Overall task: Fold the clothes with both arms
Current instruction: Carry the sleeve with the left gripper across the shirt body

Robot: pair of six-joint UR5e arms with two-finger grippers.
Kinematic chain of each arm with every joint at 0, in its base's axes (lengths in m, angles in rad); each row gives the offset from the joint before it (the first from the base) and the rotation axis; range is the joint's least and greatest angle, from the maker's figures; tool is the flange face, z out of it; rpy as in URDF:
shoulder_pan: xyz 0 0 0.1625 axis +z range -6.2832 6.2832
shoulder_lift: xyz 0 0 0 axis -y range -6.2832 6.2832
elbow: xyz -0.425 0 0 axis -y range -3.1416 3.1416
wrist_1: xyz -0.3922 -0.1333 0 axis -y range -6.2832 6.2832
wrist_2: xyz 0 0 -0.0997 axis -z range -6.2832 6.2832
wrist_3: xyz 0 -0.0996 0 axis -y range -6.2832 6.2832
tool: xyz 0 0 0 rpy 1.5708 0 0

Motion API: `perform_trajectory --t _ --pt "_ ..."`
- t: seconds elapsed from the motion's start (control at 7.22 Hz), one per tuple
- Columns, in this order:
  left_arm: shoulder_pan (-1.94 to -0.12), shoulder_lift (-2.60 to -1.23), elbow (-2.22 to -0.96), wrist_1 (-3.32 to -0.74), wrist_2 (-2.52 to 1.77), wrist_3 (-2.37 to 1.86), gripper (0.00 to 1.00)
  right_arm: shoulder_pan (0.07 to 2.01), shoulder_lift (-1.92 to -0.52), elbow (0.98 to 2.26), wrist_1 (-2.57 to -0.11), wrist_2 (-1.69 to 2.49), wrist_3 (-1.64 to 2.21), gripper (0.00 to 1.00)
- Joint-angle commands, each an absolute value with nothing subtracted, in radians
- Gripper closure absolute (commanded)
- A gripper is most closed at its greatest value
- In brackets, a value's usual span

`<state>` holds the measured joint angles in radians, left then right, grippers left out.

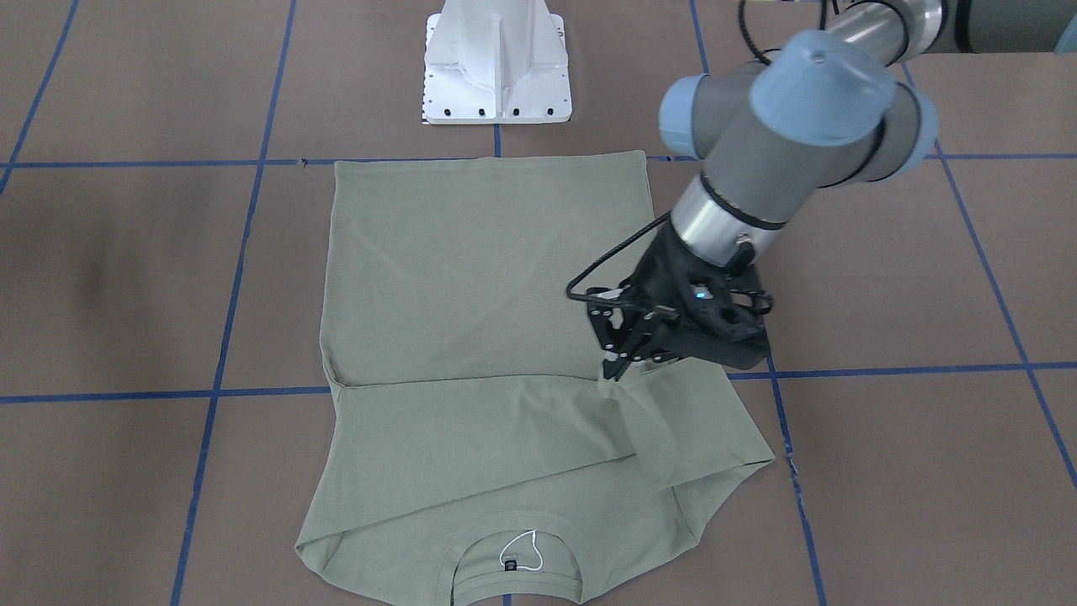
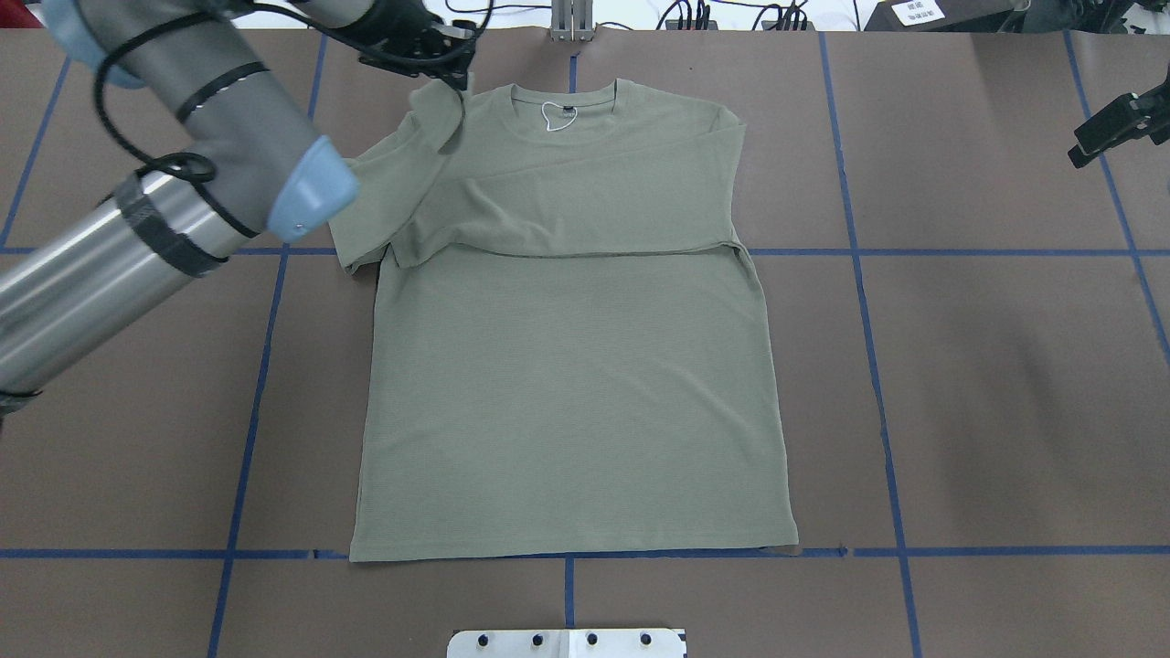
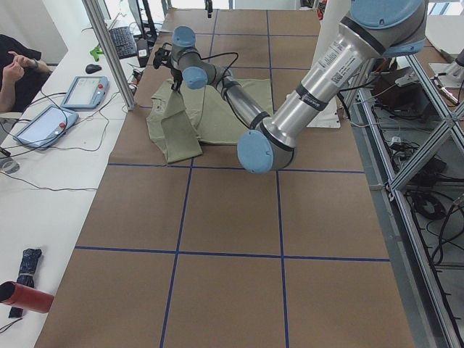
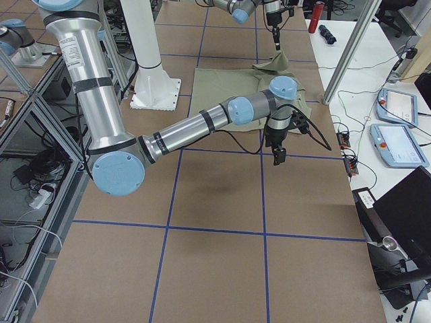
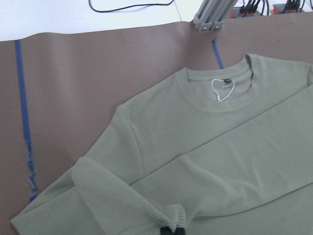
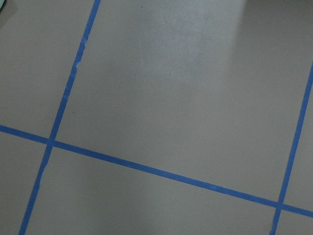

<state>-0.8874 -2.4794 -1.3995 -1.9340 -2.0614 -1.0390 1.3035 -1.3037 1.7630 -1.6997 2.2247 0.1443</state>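
The shirt (image 2: 567, 393) lies flat on the table (image 2: 987, 366) straight in front of the pedestal (image 1: 496, 63), its hem toward the pedestal and its neckline (image 2: 562, 91) on the side away from it. Folding looks to be in its early part. The folded sleeve (image 2: 567, 215) is laid across the chest as a flat band, on the side of the shirt farther from the pedestal.

The held sleeve (image 1: 648, 438) is raised off the body of the shirt. The left gripper (image 1: 618, 370) has its jaws closed on the cuff (image 5: 171, 215) and hangs over the shoulder area of the shirt, away from the pedestal. By my reading, that sleeve has yet to be laid over the first one. The folds of the body, hem toward neckline, are all yet to come.

The right gripper (image 2: 1111, 128) holds nothing and hangs over bare table, well out from the pedestal toward the robot's right. I cannot tell how far its jaws are open.

Blue tape lines (image 2: 859, 251) cross the table and run under the shirt. A side bench beyond the table's far edge from the pedestal carries tablets (image 3: 83, 90), and a person (image 3: 14, 69) sits at it. An aluminium post (image 3: 109, 51) rises near the neckline edge. It is the closest thing to the left arm's sweep and probably the one to mind.
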Motion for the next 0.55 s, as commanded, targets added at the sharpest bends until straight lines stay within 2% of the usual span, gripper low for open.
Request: perform_trajectory --t 0.0,0.42 --pt "-0.780 -2.704 -1.164 -1.945 -1.984 -1.123 1.00 1.304 -1.305 1.763 -1.700 2.224 0.144 0.00" --pt "-0.632 -2.717 -1.041 -2.162 -1.868 -1.089 1.00 1.302 -1.312 1.764 -1.698 2.224 0.144 0.00"
